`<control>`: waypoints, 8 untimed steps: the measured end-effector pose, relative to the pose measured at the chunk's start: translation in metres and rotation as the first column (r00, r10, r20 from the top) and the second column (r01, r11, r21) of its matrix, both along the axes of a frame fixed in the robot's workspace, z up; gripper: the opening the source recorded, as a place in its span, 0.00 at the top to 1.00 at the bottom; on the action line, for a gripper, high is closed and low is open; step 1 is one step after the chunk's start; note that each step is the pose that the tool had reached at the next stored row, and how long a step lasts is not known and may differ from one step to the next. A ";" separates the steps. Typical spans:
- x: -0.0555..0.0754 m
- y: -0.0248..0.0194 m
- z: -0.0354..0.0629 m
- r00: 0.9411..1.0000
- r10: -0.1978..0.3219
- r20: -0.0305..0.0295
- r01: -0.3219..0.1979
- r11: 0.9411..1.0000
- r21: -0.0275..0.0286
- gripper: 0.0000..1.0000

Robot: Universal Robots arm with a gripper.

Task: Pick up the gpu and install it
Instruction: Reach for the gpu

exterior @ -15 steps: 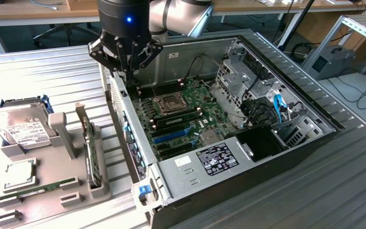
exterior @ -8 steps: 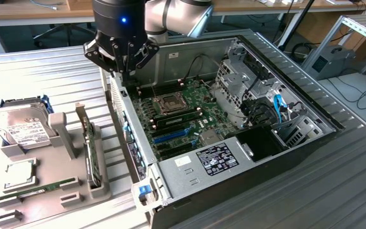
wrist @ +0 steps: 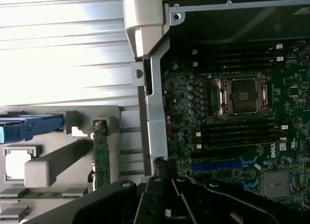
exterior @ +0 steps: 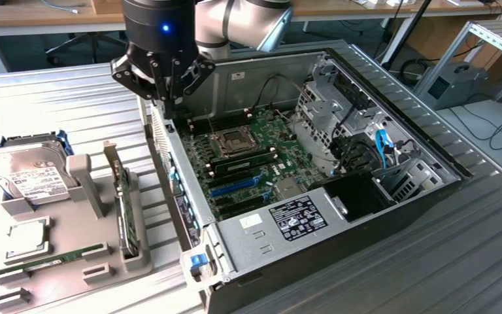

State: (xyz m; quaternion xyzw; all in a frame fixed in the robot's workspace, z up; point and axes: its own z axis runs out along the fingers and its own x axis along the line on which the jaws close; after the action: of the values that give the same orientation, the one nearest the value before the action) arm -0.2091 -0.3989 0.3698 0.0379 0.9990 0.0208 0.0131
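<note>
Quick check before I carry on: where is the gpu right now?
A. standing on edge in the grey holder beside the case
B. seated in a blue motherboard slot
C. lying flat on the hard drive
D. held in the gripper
A: the gpu stands on edge in the grey holder, to the exterior view's left of the case, while the gripper hangs over the case's wall with nothing in it.

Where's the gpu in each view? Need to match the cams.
Exterior view: gpu on edge in the grey holder, to the exterior view's left of the case.
Wrist view: gpu on edge in that holder, between its post and the case wall.
Shared landmark: the CPU socket.
</note>
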 end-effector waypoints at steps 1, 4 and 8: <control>-0.001 0.0000 0.0000 1.000 0.000 0.000 0.000 1.000 0.000 0.89; -0.002 0.0000 -0.0002 1.000 0.000 0.000 0.000 1.000 0.000 0.89; -0.004 0.0000 -0.0005 1.000 0.000 0.000 0.000 1.000 0.000 0.89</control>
State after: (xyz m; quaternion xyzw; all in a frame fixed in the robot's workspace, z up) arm -0.2135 -0.3989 0.3693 0.0379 0.9990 0.0208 0.0131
